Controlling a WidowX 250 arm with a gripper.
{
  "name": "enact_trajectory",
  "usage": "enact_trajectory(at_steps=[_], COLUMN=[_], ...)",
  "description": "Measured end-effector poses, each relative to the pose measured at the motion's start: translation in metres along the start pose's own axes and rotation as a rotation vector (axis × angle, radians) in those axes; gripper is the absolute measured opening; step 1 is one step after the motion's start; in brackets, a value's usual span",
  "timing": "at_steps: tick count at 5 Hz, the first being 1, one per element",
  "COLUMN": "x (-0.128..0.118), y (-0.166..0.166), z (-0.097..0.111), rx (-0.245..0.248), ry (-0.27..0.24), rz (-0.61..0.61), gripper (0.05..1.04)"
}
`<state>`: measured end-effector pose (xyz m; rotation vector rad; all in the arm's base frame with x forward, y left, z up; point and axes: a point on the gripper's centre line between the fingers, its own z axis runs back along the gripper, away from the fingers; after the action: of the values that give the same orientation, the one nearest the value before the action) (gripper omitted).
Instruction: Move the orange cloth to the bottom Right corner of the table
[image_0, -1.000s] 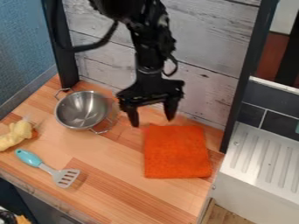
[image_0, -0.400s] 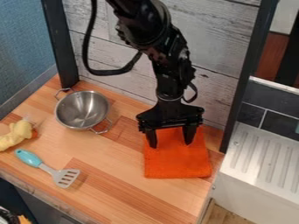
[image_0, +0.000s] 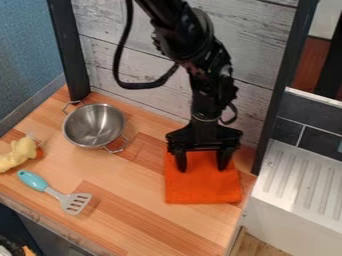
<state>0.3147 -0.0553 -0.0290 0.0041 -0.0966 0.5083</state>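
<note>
Arm (image_0: 194, 42) all black, faint sheen, bulky rounded housings up top, slimmer lumpy links below. Thick black cable (image_0: 137, 86) loops off one side, smaller loop (image_0: 233, 115) near wrist. Gripper (image_0: 202, 169): black, wide blocky body, two fingers (image_0: 181, 162) narrowing to tips.

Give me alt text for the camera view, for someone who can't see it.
A black gripper, fingers apart, hangs over an orange cloth on a wooden table. To the left are a metal bowl, a spatula with a turquoise handle, and a yellow toy.
</note>
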Motion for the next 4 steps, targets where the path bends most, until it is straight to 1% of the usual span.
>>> enact_trajectory(at_steps=[1,2,3,4], x=[-0.014,-0.020,-0.027,-0.032], y=[0.005,0.010,0.016,0.020], z=[-0.005,0.002,0.000,0.006], rx=[0.022,0.023,0.034,0.016], ry=[0.020,-0.005,-0.003,-0.017], rz=[0.012,0.013,0.017,0.033], gripper=[1.001,1.001,1.001,1.001])
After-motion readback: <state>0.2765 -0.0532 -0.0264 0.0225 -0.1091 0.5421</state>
